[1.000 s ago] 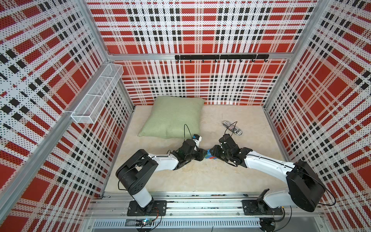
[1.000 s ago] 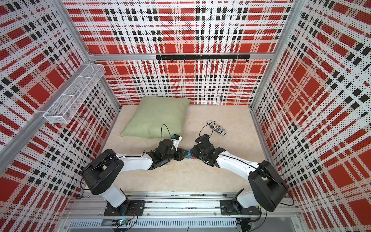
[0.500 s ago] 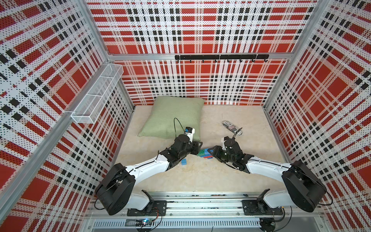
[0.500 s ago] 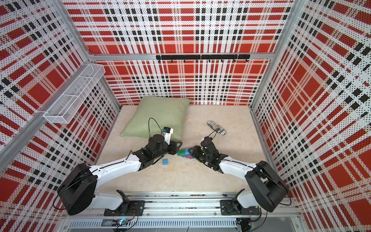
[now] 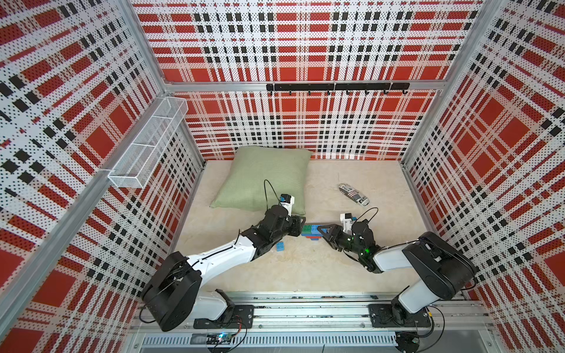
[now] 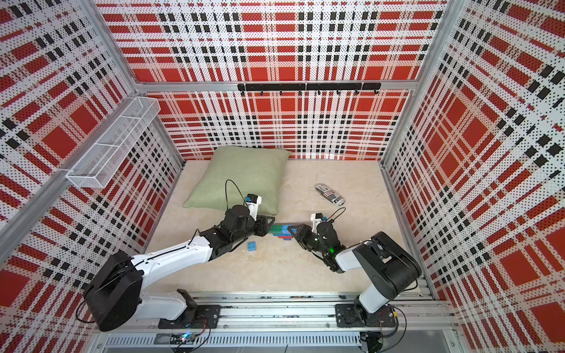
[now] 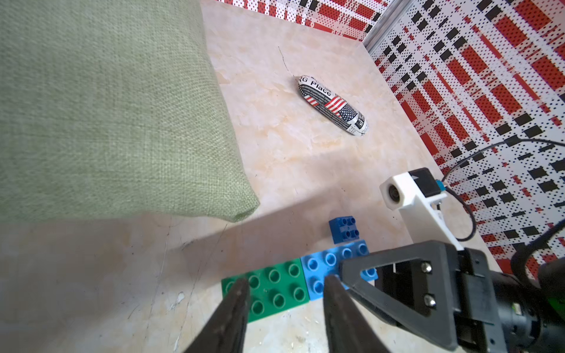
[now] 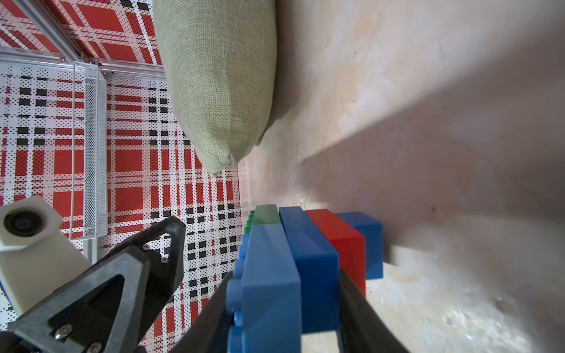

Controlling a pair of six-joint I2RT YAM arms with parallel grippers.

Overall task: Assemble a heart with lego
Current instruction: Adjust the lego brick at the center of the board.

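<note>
Right claw (image 8: 282, 311), arm stretched low, clamps the heart (image 8: 305, 244); left claw (image 7: 284, 284) points parted at its green brick (image 7: 272, 275).

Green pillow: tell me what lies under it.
The green pillow lies on the beige table. Nothing pokes out along its visible edges, but anything beneath it is covered and cannot be seen.

Noted on the pale marbled worktop (image 5: 305, 269): a green pillow (image 5: 266, 177) at the rear, a newsprint-patterned pouch (image 5: 353, 194) lying well apart from it, a white wire basket (image 5: 149, 143) on one plaid side wall, and a black hook rail (image 5: 336, 87) on the back wall.
</note>
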